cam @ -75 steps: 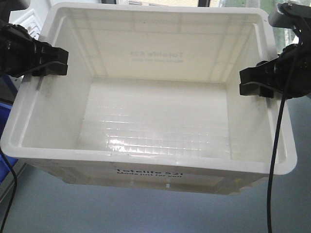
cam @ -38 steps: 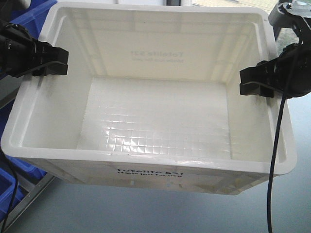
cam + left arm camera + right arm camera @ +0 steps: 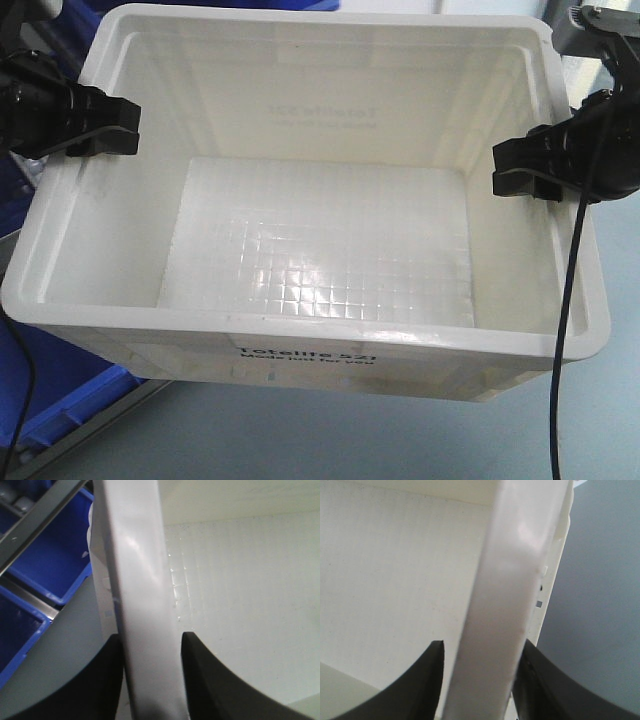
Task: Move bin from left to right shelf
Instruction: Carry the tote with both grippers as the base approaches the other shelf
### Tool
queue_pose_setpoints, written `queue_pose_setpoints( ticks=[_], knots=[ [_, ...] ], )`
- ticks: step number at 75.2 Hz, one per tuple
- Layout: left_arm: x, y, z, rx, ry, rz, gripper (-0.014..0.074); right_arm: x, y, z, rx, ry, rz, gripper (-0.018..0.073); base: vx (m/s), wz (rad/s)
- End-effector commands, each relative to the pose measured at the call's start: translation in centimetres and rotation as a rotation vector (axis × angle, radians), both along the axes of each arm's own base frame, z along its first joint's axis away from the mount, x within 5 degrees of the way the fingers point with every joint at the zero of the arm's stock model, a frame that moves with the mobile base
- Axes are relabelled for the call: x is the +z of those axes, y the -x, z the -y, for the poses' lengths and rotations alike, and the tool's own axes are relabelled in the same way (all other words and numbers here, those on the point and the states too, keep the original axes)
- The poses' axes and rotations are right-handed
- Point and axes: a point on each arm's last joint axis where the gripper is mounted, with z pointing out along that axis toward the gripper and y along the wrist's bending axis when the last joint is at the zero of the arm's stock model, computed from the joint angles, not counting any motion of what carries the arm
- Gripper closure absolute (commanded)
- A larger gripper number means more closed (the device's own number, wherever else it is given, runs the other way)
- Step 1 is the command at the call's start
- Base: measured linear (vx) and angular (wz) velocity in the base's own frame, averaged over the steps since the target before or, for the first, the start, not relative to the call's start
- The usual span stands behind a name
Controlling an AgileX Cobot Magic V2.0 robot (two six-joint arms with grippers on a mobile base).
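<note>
The bin [image 3: 320, 332], a large white tote with black print on its near wall, fills the front view and hangs off the ground, empty. My left gripper [image 3: 112, 128] is shut on the bin's left rim. On the opposite rim my right gripper [image 3: 512, 172] is shut the same way. In the left wrist view the white rim [image 3: 135, 555] runs between the two black fingers of the left gripper [image 3: 150, 640]. The right wrist view shows the rim [image 3: 515, 555] pinched by the right gripper [image 3: 483, 645].
A blue bin [image 3: 60, 392] lies below the tote at lower left, with a grey floor [image 3: 400, 445] under the rest. Left of the tote, the left wrist view shows blue bins [image 3: 50, 565] between metal shelf rails [image 3: 35, 515]. A black cable [image 3: 565, 330] hangs at right.
The tote stays fixed between both grippers while the background shifts: blue bins and a metal rail have slid into view under the tote's lower left, where grey floor showed before.
</note>
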Motion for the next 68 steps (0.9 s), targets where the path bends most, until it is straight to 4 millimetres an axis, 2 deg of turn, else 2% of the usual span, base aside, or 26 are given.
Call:
queue_pose_setpoints(
  ticks=[1,32,68],
  knots=[
    [3.41,1.09,0.49,-0.024,0.072,0.151,0.0594,2.37,-0.14,0.19,-0.013,-0.015,0.155,0.0564,0.02,0.67],
    [3.4,1.1,0.49,-0.025,0.072,0.15,0.0594,2.37,-0.14,0.19,-0.013,-0.015,0.155,0.0564,-0.03,0.57],
    [3.4,1.1,0.49,-0.025,0.072,0.15,0.0594,2.37,-0.14,0.19,-0.013,-0.015,0.155,0.0564,-0.04,0.28]
  ],
)
